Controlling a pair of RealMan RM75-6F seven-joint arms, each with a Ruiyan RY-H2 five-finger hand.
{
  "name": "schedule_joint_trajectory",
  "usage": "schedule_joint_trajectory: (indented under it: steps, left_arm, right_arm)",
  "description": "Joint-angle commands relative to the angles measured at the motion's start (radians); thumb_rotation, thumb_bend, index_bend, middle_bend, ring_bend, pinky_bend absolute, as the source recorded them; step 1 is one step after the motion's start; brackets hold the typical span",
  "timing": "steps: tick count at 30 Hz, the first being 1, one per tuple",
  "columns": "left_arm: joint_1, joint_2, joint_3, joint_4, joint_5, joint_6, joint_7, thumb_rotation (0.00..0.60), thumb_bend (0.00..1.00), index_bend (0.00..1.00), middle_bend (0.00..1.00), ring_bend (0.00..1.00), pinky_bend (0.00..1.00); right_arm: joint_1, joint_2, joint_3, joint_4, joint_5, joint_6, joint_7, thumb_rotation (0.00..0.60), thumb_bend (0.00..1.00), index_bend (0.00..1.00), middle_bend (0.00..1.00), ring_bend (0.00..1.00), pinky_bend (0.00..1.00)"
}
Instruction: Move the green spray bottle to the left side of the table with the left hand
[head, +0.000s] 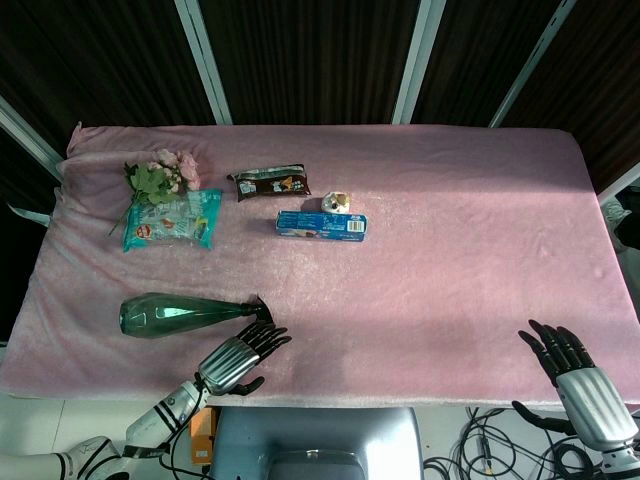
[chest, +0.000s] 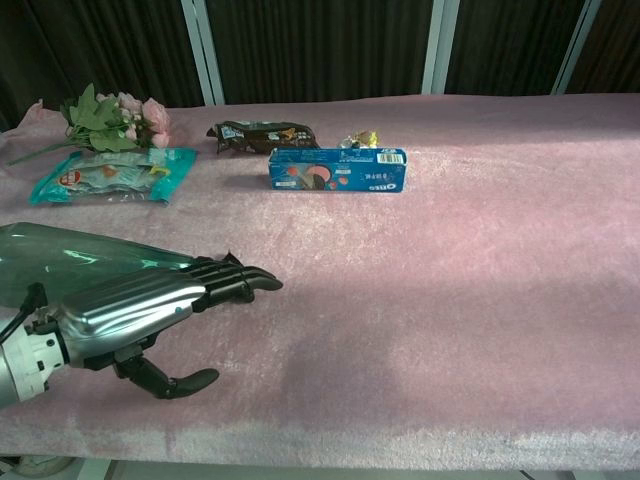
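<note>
The green spray bottle (head: 175, 315) lies on its side near the front left of the pink table (head: 450, 260), with its dark nozzle pointing right. In the chest view the bottle (chest: 60, 260) shows just behind my left hand. My left hand (head: 240, 357) hovers at the table's front edge, just in front of the nozzle, and holds nothing. Its fingers are stretched forward and the thumb is held apart; the chest view shows the left hand (chest: 140, 305) the same way. My right hand (head: 575, 375) is at the front right corner, fingers spread and empty. The chest view does not show it.
At the back left lie a bunch of pink flowers (head: 160, 178) and a teal snack bag (head: 170, 222). A brown packet (head: 270, 184), a small wrapped sweet (head: 337, 203) and a blue biscuit box (head: 321, 225) lie near the middle back.
</note>
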Motion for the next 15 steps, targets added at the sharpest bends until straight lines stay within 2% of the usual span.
schedule_joint_trajectory:
  steps: [1, 6, 10, 15]
  left_arm:
    - [0.002, 0.0, 0.0, 0.001, -0.001, 0.004, 0.003, 0.6, 0.39, 0.0, 0.03, 0.0, 0.0]
    - [0.008, 0.006, -0.01, -0.003, -0.009, 0.017, 0.039, 0.6, 0.39, 0.0, 0.03, 0.0, 0.0]
    - [0.028, 0.012, -0.045, -0.024, -0.034, 0.065, 0.148, 0.6, 0.39, 0.0, 0.07, 0.0, 0.0]
    - [0.05, 0.053, -0.108, -0.15, -0.175, 0.074, 0.51, 0.6, 0.39, 0.02, 0.2, 0.0, 0.0]
  right_arm:
    - [0.002, 0.001, 0.001, -0.001, -0.002, 0.001, 0.004, 0.6, 0.34, 0.0, 0.0, 0.0, 0.0]
    - [0.004, 0.004, -0.002, 0.001, -0.003, -0.007, 0.005, 0.6, 0.34, 0.0, 0.0, 0.0, 0.0]
    - [0.002, 0.006, -0.005, 0.003, -0.004, -0.004, 0.008, 0.6, 0.34, 0.0, 0.0, 0.0, 0.0]
    - [0.001, 0.006, -0.005, 0.002, -0.006, -0.002, 0.009, 0.6, 0.34, 0.0, 0.0, 0.0, 0.0]
